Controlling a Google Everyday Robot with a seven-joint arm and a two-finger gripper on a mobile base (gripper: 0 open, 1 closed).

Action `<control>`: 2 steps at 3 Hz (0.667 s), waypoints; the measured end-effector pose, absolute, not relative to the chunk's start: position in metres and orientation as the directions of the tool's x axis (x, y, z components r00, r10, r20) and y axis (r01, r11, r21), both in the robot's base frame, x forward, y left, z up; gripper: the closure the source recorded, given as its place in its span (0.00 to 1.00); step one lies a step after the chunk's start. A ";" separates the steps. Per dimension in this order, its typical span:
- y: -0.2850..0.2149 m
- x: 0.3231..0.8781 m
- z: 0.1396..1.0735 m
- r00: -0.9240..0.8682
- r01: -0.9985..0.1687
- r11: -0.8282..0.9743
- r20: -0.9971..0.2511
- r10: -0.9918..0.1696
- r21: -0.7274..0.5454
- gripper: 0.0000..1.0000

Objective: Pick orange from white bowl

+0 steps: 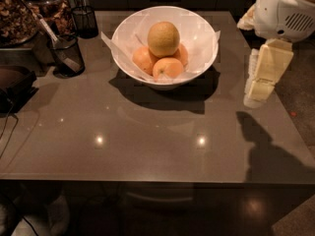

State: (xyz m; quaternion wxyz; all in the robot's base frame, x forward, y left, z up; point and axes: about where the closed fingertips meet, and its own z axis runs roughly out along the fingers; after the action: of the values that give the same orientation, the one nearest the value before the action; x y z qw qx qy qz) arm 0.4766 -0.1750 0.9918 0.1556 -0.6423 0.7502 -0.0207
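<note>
The orange [163, 39], large, pale yellowish and dimpled, rests on top of three smaller, brighter oranges [167, 68] in the white bowl [199, 31]. The bowl is lined with white paper and stands at the far middle of the grey table [147, 132]. My gripper [257, 93] hangs pointing down over the table's right edge, to the right of the bowl and a little nearer than it, clear of the rim. It holds nothing. The white arm body [285, 9] is above it at the top right.
A black mesh cup [66, 55] with a utensil stands left of the bowl, and another mesh cup [84, 21] stands behind it. Containers of dried food [19, 16] and a dark object with cables [15, 85] sit at the left edge.
</note>
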 end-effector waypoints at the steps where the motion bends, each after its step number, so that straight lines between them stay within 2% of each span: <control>1: -0.154 0.484 1.001 -0.032 -0.962 0.085 -0.206 -0.978 -0.258 0.00; 2: -0.153 0.487 1.004 -0.029 -0.958 0.088 -0.212 -0.977 -0.275 0.00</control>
State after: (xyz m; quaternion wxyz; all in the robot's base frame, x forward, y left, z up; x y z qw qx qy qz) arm 0.4868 -0.1529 1.0037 0.1738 -0.6748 0.7167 -0.0279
